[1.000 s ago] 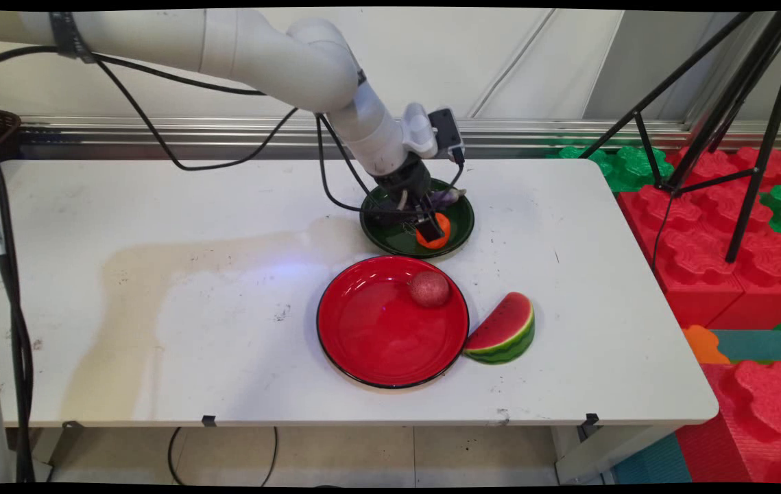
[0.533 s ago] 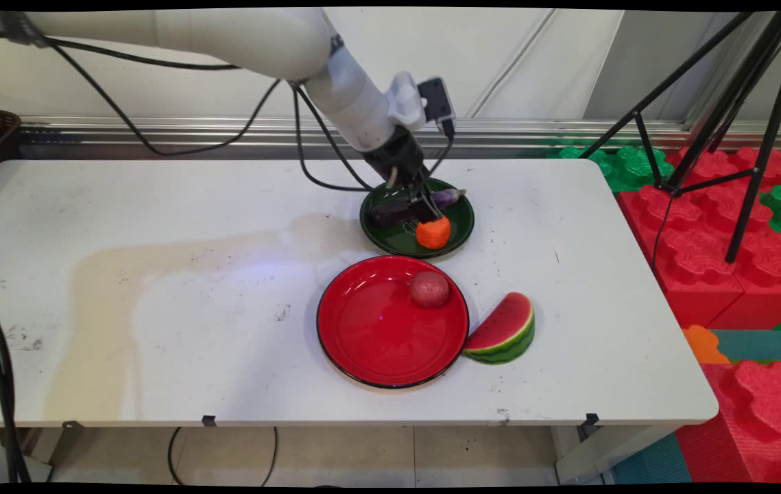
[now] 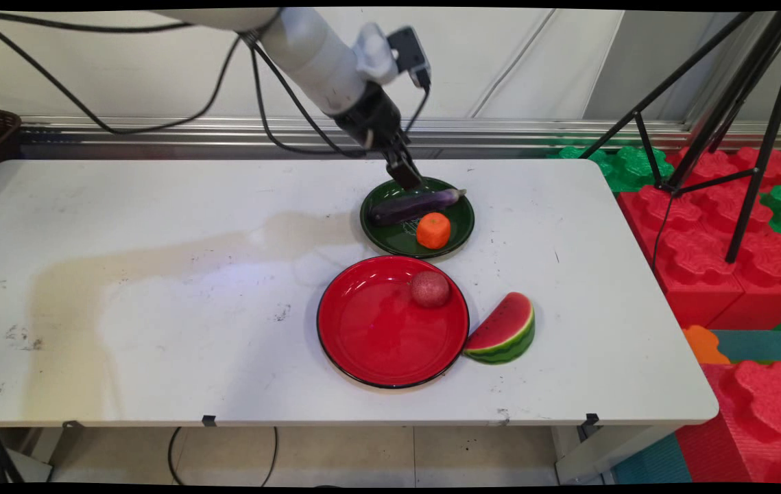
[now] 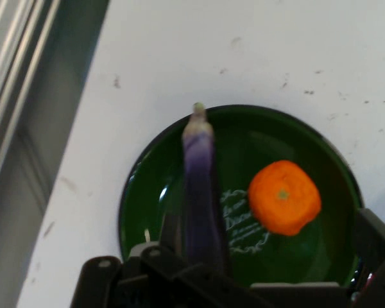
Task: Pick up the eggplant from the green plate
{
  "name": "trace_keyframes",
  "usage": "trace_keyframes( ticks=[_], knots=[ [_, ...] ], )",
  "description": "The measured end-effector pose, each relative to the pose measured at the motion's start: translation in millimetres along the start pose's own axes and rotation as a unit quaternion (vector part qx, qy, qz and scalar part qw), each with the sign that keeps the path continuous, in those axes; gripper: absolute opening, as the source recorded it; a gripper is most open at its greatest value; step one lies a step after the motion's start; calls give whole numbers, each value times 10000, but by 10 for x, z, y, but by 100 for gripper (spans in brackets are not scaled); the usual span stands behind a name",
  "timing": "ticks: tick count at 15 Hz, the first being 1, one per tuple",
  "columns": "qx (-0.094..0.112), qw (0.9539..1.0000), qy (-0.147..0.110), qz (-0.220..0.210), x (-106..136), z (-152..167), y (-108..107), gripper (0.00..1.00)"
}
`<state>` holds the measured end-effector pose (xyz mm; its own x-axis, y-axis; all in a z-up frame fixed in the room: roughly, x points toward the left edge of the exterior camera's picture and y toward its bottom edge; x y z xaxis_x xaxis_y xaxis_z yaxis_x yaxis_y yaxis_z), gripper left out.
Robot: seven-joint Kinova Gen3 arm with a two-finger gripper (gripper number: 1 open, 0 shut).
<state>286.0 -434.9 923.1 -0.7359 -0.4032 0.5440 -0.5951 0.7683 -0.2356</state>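
Lifting away from the green plate, jaws apart and empty

Going by the hand view, the gripper has its jaws spread wide with nothing between them: one finger stands at each side of that picture, and the green plate fills the gap. A second ago the fingers were down on the orange fruit inside that plate. Now they are raised above the plate's far rim, and the orange sits alone on the plate's near right part. The purple eggplant lies across the plate's far half, just behind the orange and apparently unmoved. On the near side of the green plate is a red plate with a red round fruit at its far right edge. A watermelon slice touches that red plate's right rim.

In the hand view the black linkage hides the eggplant's near end and the green plate's near rim. The plate's white lettering cannot be read. In the main view the fingertips overlap the rim, so their height above it is hard to judge.
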Motion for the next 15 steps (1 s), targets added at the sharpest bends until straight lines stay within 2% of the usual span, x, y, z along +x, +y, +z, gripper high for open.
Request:
trace_keyframes(
  ticks=[6, 10, 15],
  knots=[
    [234, 9995, -134, -139, 80, -210, -151, 100],
    [292, 9988, -318, -210, 158, -76, -228, 100],
    [252, 9975, -606, -242, 197, 311, -298, 100]
  ],
)
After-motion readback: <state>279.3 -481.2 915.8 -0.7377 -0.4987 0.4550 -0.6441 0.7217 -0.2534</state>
